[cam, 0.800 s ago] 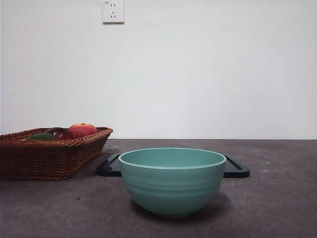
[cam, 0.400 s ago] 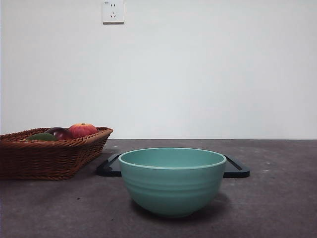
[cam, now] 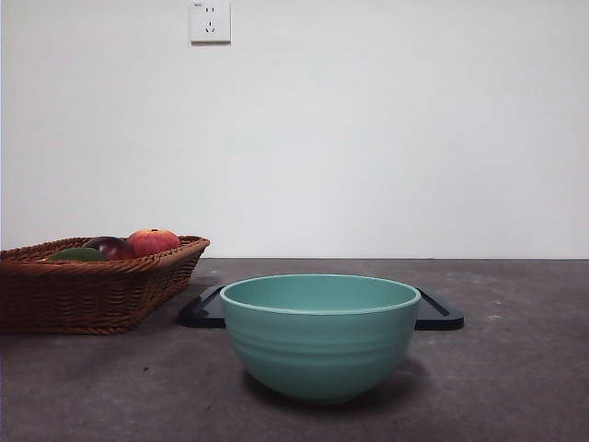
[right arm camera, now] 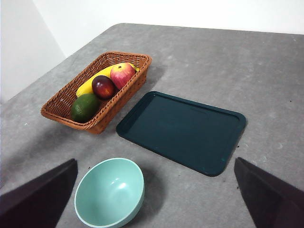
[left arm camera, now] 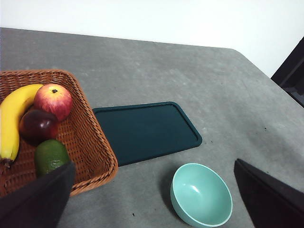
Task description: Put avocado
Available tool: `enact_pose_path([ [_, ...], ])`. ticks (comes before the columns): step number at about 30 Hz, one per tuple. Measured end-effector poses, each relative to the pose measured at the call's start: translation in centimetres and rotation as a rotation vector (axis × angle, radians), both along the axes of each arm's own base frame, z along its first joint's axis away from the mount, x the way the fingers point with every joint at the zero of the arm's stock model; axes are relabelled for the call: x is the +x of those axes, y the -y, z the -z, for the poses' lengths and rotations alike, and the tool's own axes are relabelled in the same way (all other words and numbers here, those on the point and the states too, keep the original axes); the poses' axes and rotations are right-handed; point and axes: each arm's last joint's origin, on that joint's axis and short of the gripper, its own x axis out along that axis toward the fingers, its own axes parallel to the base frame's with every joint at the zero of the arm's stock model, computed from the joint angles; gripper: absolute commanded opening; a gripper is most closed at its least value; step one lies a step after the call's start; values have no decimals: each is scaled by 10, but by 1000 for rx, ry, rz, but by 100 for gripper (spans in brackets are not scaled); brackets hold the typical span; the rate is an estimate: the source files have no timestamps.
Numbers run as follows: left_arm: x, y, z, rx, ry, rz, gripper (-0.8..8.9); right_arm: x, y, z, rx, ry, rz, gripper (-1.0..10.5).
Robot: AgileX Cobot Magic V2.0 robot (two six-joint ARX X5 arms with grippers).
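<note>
The avocado (left arm camera: pixel 50 156) (right arm camera: pixel 85 107) (cam: pixel 77 254) is dark olive-green and lies in a brown wicker basket (left arm camera: pixel 90 137) (right arm camera: pixel 61 97) (cam: pixel 83 290) beside a maroon fruit (left arm camera: pixel 38 126), a red peach-like fruit (left arm camera: pixel 53 100) and a banana (left arm camera: pixel 12 121). My left gripper (left arm camera: pixel 152 209) hangs high above the table, open and empty, with jaws wide apart. My right gripper (right arm camera: pixel 154 204) is also high, open and empty. Neither shows in the front view.
A teal bowl (cam: pixel 320 336) (left arm camera: pixel 201 194) (right arm camera: pixel 110 192) stands empty at the table's front. A dark green tray (left arm camera: pixel 145 130) (right arm camera: pixel 183 130) (cam: pixel 442 313) lies flat behind it, right of the basket. A wall socket (cam: pixel 210 21) is on the white wall.
</note>
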Motion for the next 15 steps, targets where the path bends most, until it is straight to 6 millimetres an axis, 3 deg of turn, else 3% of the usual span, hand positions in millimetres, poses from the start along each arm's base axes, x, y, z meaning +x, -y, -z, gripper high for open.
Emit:
enact_pose_path([
  [4,0,0,0,5,6,2,638,0,0,0,0,0,0,602],
  [12,3,0,-3,7,32,4,610,0,0,0,1,4,0,602],
  [15,13,2,-2,13,-3,4,610,0,0,0,1,4,0,602],
])
